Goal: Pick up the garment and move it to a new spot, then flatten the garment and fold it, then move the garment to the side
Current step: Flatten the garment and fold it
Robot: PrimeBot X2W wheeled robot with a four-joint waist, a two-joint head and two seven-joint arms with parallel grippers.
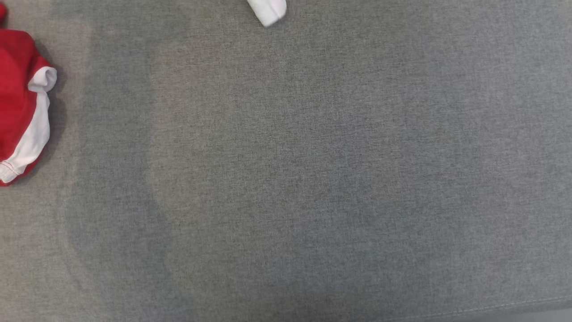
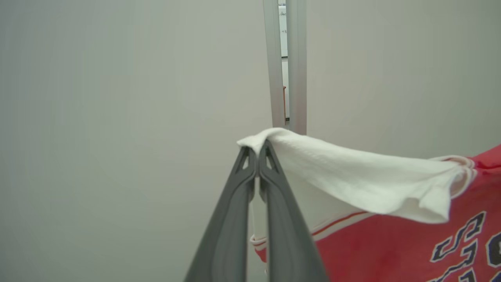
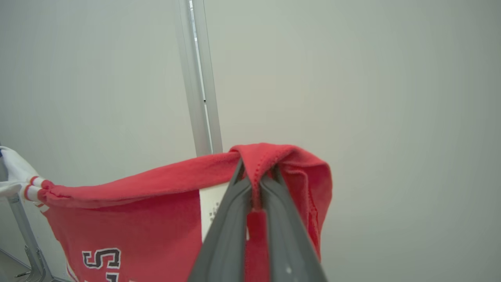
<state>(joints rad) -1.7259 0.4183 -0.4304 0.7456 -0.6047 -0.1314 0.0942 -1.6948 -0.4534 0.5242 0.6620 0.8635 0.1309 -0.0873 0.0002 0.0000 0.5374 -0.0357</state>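
Holding garment (image 2: 391, 243) aloft, move step in hand: left gripper (image 2: 257, 148) pinched tight on the white sleeve (image 2: 352, 176), right gripper (image 3: 256, 169) clamped on a red edge (image 3: 156, 178), cloth slung between, pale wall (image 2: 117, 117) behind. Next, I'd judge: lower onto the grey surface (image 1: 286, 179) middle, spread flat.

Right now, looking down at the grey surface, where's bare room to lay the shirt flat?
Nearly all the grey surface is bare: from the red-and-white garment at the left edge across to the right edge, and from the white cloth bit at the top edge down to the stitched seam at the bottom right. Only the far left edge is crowded.
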